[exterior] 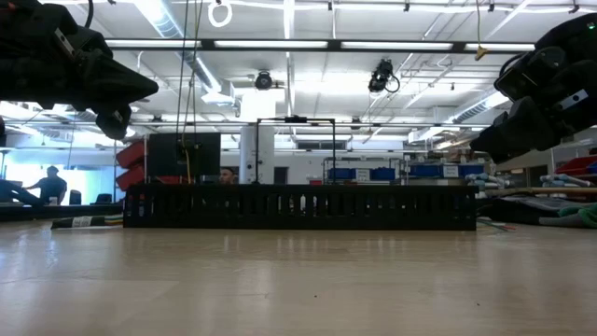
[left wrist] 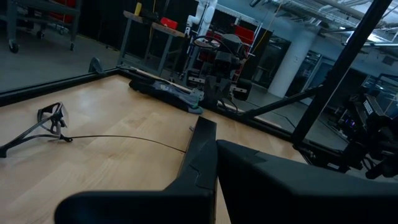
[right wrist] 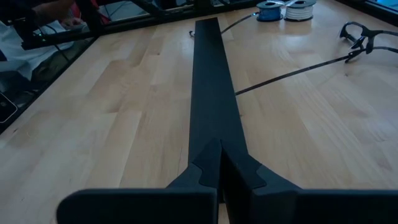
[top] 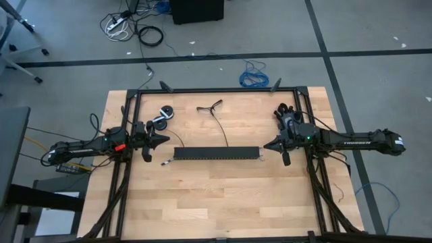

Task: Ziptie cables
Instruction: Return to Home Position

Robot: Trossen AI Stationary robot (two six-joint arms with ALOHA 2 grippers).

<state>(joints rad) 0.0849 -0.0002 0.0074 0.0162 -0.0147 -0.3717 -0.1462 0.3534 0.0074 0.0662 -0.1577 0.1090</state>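
A long black perforated strip [top: 216, 153] lies flat across the table's middle; it also shows in the low view [exterior: 298, 207] and the right wrist view [right wrist: 208, 74]. A bit of pale wire [top: 164, 162] pokes out at its left end, low on the table [exterior: 86, 222]; wire ends also show at its right end. Black-framed glasses lie on the table behind the strip, with a thin dark cord running from them to the strip; they also show in the right wrist view [right wrist: 292, 71]. My left gripper [top: 164, 140] hangs shut and empty above the strip's left end. My right gripper [top: 266, 144] hangs shut and empty above its right end.
Two small spools [top: 163, 113] stand at the far left of the table. A black frame [top: 216, 90] runs round the table's edges. A blue coiled cable [top: 253, 77] lies on the floor beyond the far edge. Bare wood lies in front of the strip.
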